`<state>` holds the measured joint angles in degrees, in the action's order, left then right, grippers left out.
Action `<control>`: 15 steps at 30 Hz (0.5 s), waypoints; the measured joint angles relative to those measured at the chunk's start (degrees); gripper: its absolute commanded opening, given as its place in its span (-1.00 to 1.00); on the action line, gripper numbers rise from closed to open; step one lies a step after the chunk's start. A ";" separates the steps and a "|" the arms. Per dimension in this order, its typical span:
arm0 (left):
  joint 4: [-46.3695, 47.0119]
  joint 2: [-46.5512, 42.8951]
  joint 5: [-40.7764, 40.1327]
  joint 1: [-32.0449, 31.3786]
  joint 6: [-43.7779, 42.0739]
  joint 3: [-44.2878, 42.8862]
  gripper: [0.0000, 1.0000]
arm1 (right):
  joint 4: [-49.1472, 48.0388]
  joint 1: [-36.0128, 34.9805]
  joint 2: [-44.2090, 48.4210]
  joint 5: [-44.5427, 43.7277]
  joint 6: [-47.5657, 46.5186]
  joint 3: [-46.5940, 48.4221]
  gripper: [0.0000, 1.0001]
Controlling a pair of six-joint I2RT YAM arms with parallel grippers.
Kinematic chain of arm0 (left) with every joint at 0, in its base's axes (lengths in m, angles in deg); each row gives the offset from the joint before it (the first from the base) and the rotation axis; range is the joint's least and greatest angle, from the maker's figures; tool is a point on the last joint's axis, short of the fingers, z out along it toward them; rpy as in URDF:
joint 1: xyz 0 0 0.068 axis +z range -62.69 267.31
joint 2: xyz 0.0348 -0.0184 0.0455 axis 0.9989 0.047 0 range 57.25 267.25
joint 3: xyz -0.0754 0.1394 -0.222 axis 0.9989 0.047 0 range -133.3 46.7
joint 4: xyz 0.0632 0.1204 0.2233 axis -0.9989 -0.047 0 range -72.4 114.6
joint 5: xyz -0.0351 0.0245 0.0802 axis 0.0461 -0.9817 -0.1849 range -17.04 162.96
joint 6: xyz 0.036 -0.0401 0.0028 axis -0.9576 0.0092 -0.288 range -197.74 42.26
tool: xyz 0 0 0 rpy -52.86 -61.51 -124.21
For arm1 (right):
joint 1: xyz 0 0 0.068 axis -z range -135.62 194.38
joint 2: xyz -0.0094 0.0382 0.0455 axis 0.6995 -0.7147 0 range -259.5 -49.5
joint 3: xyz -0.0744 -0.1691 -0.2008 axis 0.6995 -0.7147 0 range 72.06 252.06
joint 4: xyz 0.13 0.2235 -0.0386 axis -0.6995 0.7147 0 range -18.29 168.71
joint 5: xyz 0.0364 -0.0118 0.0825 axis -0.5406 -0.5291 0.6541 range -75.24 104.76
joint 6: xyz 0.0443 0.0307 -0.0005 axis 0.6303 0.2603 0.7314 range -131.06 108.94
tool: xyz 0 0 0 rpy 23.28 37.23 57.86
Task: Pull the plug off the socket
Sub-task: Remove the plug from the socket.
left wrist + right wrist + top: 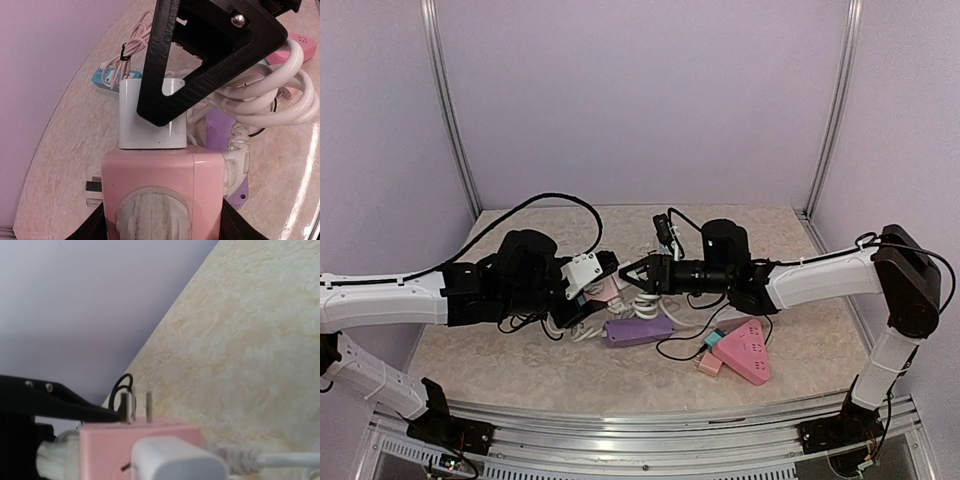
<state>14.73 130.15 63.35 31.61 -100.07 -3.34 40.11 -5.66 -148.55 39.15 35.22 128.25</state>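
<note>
In pink socket (162,182), white plug (145,132) seated

Two arms (390,300), one white plug (152,125), one pink block socket (162,175), one pink triangular socket (748,350) at four o'clock, one purple strip (638,330), one teal strip (107,77).

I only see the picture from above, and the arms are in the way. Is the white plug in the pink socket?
Observer: Yes. The left wrist view shows the white square plastic plug seated against the pink plastic socket block.
Operator: Is somebody grabbing it?
Observer: One black finger of the right gripper overlaps the plug there; whether it squeezes, I cannot tell.
Operator: Anything else on the pink block?
Observer: The right wrist view shows bare metal prongs sticking out of one side.
</note>
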 measured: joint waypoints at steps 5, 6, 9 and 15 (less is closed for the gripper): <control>0.04 -0.07 -0.11 0.00 0.11 0.11 -0.79 | -1.95 0.00 -0.59 -0.20 1.99 -0.28 -0.30; 0.07 -0.17 -0.09 0.00 0.15 0.15 -0.79 | -2.45 0.02 -0.61 -0.33 2.38 -0.52 -0.34; 0.46 -0.46 0.07 -0.04 0.26 0.48 -0.79 | -3.63 0.09 -0.66 -0.50 3.56 -1.14 -0.46; 1.25 -1.09 0.50 -0.07 1.25 1.09 -0.79 | -6.25 0.07 -0.72 -0.26 5.11 -1.99 -0.76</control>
<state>15.98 129.06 63.86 31.54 -98.82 -2.25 33.86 -5.59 -149.27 38.88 40.34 126.26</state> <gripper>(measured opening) 0.617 0.285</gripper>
